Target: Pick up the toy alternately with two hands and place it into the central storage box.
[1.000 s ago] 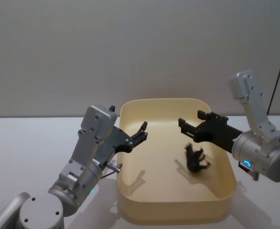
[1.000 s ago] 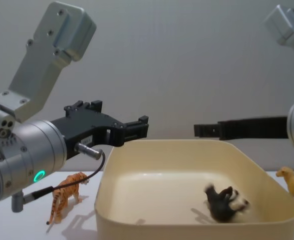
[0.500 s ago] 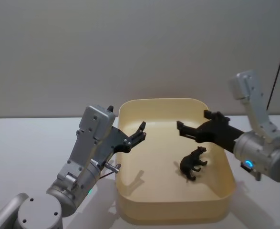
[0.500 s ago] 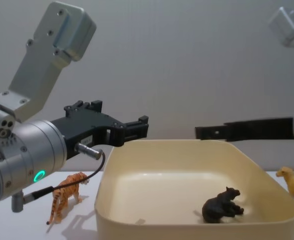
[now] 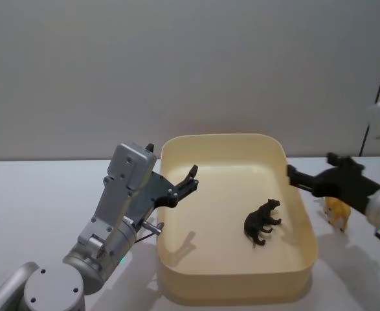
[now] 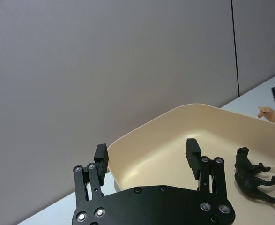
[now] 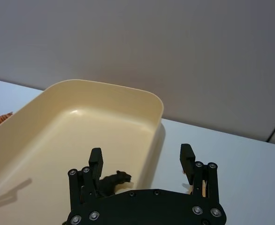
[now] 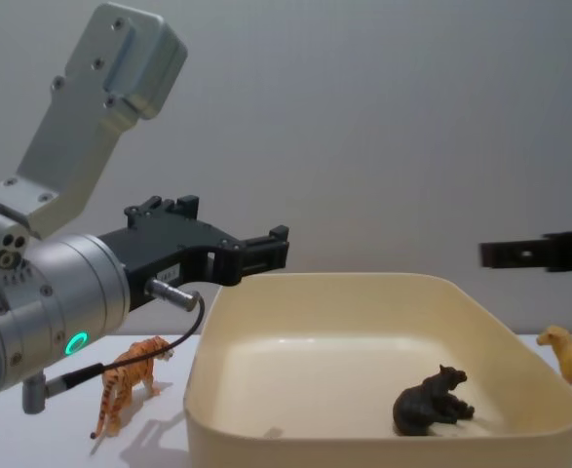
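1. I am seeing the black bear toy resting inside the central storage box, toward its right wall.
2. My left gripper is hovering over the box's left rim, jaws apart, gripping nothing.
3. My right gripper is hovering just outside the right rim, jaws apart and empty, near a yellow toy.
4. A tiger toy is standing left of the box.

Setting: robotics laboratory test cell. Indicators:

- A white bench runs up to a plain grey partition wall at 12 o'clock. One dark vertical line crosses the wall at 2 o'clock.
- A silver-grey robot arm with a green ring light reaches over the bench.
- Staged test items stand on the bench: a cream storage box at centre, a toy tiger at its 9 o'clock and a yellow toy animal at its 3 o'clock.
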Robot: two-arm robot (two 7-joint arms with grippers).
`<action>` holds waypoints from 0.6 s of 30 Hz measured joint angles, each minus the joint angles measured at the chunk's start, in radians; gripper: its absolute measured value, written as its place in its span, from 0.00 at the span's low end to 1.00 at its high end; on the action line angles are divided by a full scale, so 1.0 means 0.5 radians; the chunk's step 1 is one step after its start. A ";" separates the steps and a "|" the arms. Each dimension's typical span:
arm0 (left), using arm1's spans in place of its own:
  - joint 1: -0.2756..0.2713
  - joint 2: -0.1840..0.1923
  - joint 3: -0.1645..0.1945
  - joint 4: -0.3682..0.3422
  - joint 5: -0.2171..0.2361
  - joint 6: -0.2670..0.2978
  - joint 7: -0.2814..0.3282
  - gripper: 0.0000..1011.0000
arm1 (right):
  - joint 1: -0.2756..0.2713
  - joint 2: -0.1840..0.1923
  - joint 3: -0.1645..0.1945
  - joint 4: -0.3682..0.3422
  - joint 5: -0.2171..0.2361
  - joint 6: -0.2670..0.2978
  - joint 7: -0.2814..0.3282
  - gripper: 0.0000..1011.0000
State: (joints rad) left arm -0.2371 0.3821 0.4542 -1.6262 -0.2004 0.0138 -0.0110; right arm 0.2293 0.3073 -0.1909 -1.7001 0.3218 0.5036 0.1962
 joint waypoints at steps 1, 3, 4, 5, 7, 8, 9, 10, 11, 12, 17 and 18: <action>0.000 0.000 0.000 0.000 0.000 0.000 0.000 0.99 | -0.015 0.013 0.011 -0.018 0.007 0.004 -0.010 0.99; 0.000 0.000 0.000 0.000 0.000 0.000 0.000 0.99 | -0.051 0.044 0.034 -0.058 0.028 0.016 -0.038 0.99; 0.000 0.000 0.000 0.000 0.000 0.000 0.000 0.99 | -0.063 0.054 0.041 -0.071 0.036 0.021 -0.049 0.99; 0.000 0.000 0.000 0.000 0.000 0.000 0.000 0.99 | -0.086 0.073 0.056 -0.097 0.048 0.027 -0.067 0.99; 0.000 0.000 0.000 0.000 0.000 0.000 0.000 0.99 | -0.112 0.092 0.072 -0.123 0.061 0.037 -0.086 0.99; 0.000 0.000 0.000 0.000 0.000 0.000 0.000 0.99 | -0.132 0.108 0.084 -0.143 0.071 0.045 -0.101 0.99; 0.000 0.000 0.000 0.000 0.000 0.000 0.000 0.99 | -0.146 0.119 0.092 -0.157 0.076 0.050 -0.108 0.99; 0.000 0.000 0.000 0.000 0.000 0.000 0.000 0.99 | -0.156 0.126 0.097 -0.166 0.080 0.055 -0.115 0.99; 0.000 0.000 0.000 0.000 0.000 0.000 0.000 0.99 | -0.166 0.132 0.102 -0.175 0.084 0.059 -0.121 0.99; 0.000 0.000 0.000 0.000 0.000 0.000 0.000 0.99 | -0.187 0.146 0.112 -0.191 0.093 0.071 -0.136 0.99; 0.000 0.000 0.000 0.000 0.000 0.000 0.000 0.99 | -0.234 0.175 0.133 -0.219 0.109 0.100 -0.173 0.99; 0.000 0.000 0.000 0.000 0.000 0.000 0.000 0.99 | -0.242 0.179 0.135 -0.220 0.110 0.104 -0.177 0.99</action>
State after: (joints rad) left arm -0.2371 0.3821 0.4542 -1.6262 -0.2004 0.0139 -0.0109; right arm 0.1081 0.3968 -0.1232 -1.8103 0.3766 0.5557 0.1075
